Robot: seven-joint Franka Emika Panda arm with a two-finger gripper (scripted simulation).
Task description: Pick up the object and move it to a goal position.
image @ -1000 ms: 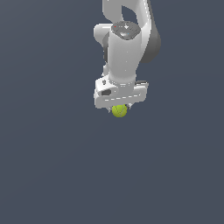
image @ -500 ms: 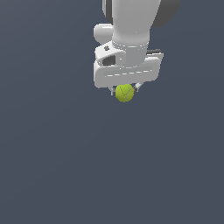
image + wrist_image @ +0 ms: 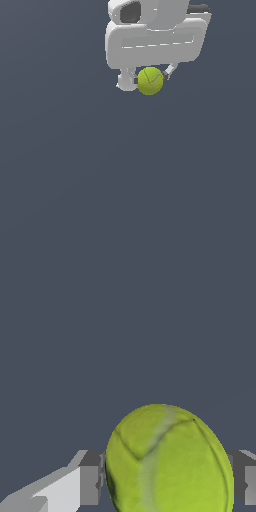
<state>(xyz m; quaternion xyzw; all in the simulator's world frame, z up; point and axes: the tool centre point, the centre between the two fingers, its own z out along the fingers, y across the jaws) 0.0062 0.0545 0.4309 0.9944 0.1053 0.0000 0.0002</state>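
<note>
1. Exterior view: the small yellow-green ball with faint thin seam lines (image 3: 150, 81) sits just under the white gripper body, near the top edge of the frame and a little toward the exterior view's right of centre.
2. Wrist view: the same ball (image 3: 170, 461) fills the space between the two fingers, its pale seam lines meeting in a Y-shaped fork on the facing side.
3. No brand name, label or other writing can be read on the ball in either view; only the seams mark its surface.
4. The white, boxy gripper (image 3: 149, 79) is closed down to the ball's width and has hold of it, one finger on each side.
5. In the exterior view, one thin grey finger (image 3: 125, 81) touches the ball on the exterior view's left, and another thin grey finger touches it on the exterior view's right.
6. In the wrist view, grey finger pads (image 3: 91, 478) press against both flanks of the ball.
7. The gripper body is wider than the ball and carries no legible lettering; a dark recess shows on its upper part.
8. Around and beneath lies a plain dark blue-grey surface (image 3: 125, 190), reaching all edges and corners. Whether the ball is clear of it cannot be told.
</note>
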